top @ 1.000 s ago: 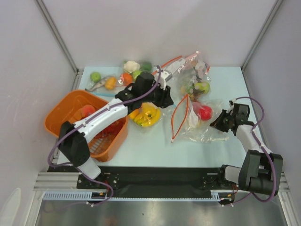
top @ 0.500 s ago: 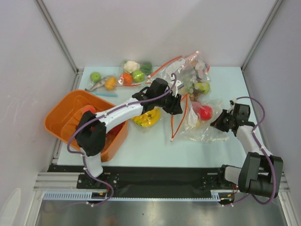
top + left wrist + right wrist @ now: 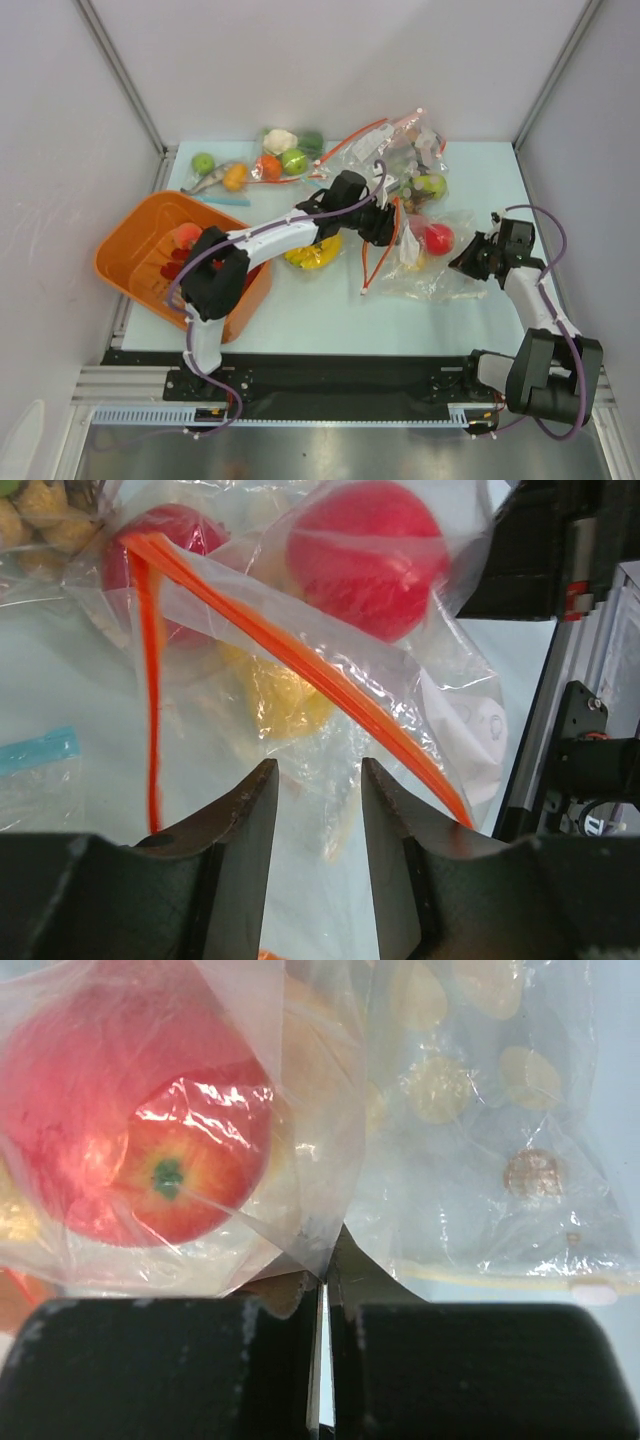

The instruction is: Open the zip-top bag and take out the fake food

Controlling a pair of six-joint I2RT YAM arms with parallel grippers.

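Note:
The zip-top bag [image 3: 440,272] lies right of the table's middle, its orange-red zip strip [image 3: 381,250] open in a loop on its left side. A red apple [image 3: 437,238] is inside it. In the left wrist view the zip strip [image 3: 300,660] runs diagonally over the red apple [image 3: 365,555] and a yellow fruit [image 3: 285,695]. My left gripper [image 3: 386,226] is at the bag's mouth, open and empty [image 3: 318,780], with clear plastic just ahead of its tips. My right gripper [image 3: 467,261] is shut on the bag's plastic at its right edge [image 3: 325,1265], next to the apple [image 3: 150,1150].
An orange basket [image 3: 130,250] with red items stands at the left. A bag with yellow bananas [image 3: 312,250] lies under my left arm. Other bags of fruit lie at the back [image 3: 285,150], one with a green apple [image 3: 430,185]. A blue zip strip [image 3: 35,752] shows at the left.
My left arm has swung right, from over the banana bag to the orange zip mouth. My right gripper has stayed shut on the bag's edge.

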